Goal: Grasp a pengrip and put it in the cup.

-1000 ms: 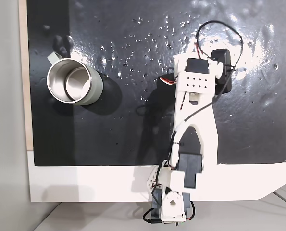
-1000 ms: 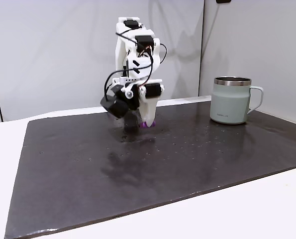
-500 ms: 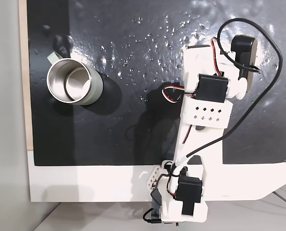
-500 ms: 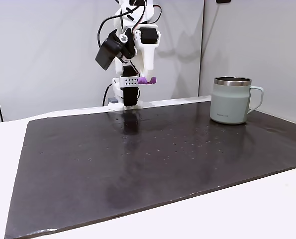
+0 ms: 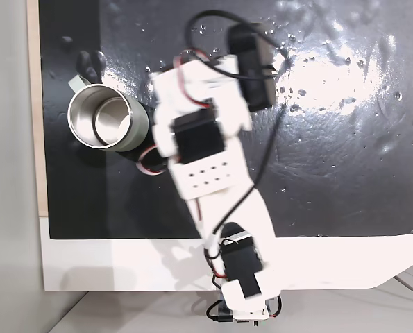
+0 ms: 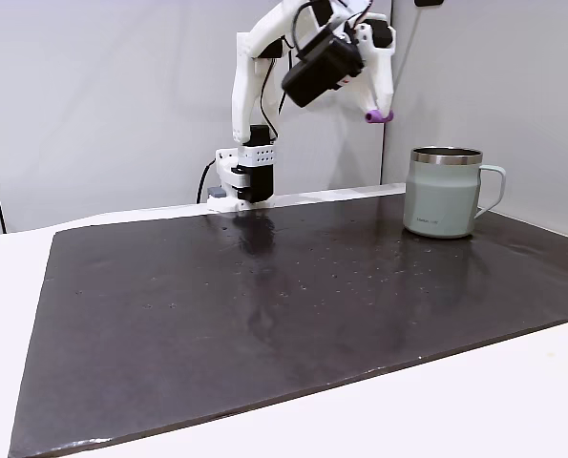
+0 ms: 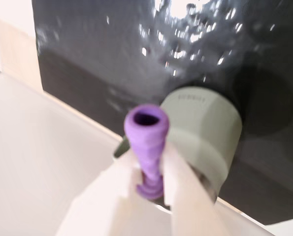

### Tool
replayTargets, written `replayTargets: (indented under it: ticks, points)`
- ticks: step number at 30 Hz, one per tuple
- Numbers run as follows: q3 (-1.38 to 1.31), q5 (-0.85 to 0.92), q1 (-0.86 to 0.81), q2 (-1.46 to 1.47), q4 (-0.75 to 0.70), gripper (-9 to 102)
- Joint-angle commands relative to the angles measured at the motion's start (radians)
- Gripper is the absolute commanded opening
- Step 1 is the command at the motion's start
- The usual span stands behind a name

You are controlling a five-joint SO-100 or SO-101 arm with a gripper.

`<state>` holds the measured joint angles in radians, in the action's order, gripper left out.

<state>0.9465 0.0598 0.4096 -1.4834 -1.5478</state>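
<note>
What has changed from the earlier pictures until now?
The gripper lifted the pengrip off the black mat and swung it toward the cup, and is still moving, high above the mat. It remains shut on the pengrip. The cup has not moved.

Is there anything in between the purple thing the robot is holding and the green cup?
No. In the side fixed view only open air and the pale wall separate the pengrip, held in the end effector, from the cup.
</note>
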Motion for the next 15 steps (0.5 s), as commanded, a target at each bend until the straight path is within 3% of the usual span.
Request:
replayTargets:
  ticks: [1, 15]
  points:
    - [-0.144, -0.011, 0.112, 0.029, -0.02, 0]
    - [-0.472, 0.109, 0.42, 0.307, -0.13, 0]
